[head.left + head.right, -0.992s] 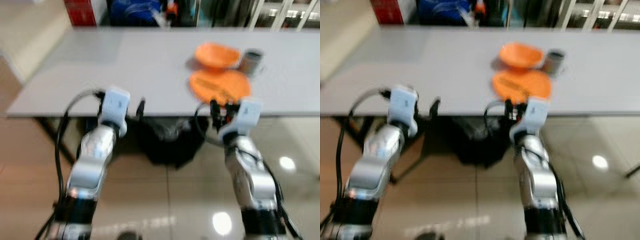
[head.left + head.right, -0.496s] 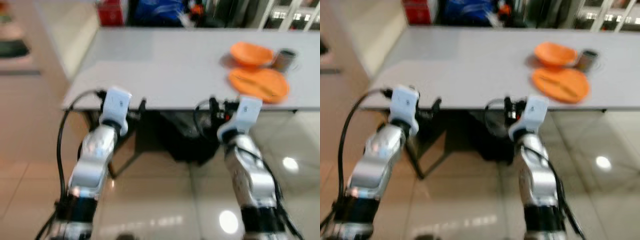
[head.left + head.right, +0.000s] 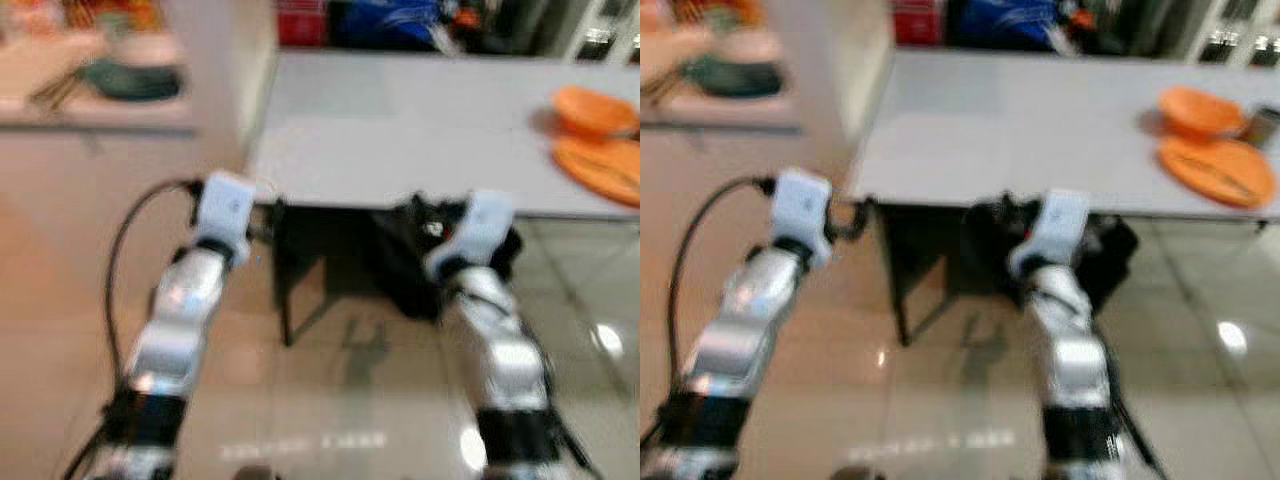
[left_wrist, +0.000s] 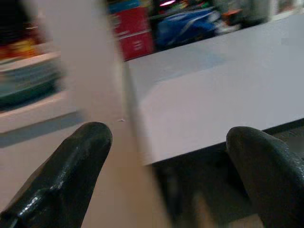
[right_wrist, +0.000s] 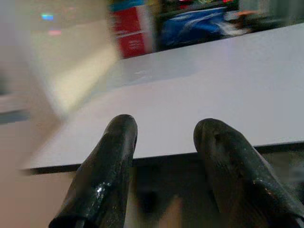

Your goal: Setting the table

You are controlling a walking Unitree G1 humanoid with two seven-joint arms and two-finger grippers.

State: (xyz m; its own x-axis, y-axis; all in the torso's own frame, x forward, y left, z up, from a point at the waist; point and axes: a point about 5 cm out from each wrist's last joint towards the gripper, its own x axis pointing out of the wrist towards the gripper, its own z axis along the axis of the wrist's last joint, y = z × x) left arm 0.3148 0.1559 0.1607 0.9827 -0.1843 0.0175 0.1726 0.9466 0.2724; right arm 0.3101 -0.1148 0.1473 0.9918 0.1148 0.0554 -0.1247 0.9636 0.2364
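A grey table [image 3: 1040,130] stands ahead. At its right end sit an orange plate [image 3: 1218,170], an orange bowl [image 3: 1200,108] and a grey cup [image 3: 1262,125]. Both arms are raised in front of the table's near edge, well left of the dishes. My left gripper [image 4: 166,137] is open wide with nothing between its fingers, near the table's left corner. My right gripper [image 5: 164,126] is open too, its fingers a smaller gap apart and empty, level with the near edge. The eye views are blurred.
A black bag [image 3: 1100,250] lies under the table. To the left, a light counter [image 3: 710,110] carries a green dish [image 3: 730,75] and other items. A red box [image 3: 915,20] and a blue bag [image 3: 1010,20] stand behind the table. Shiny tiled floor lies below.
The whole picture has swung left, so the dishes now sit at the right edge and the left counter has come into view. Both arms keep the same pose.
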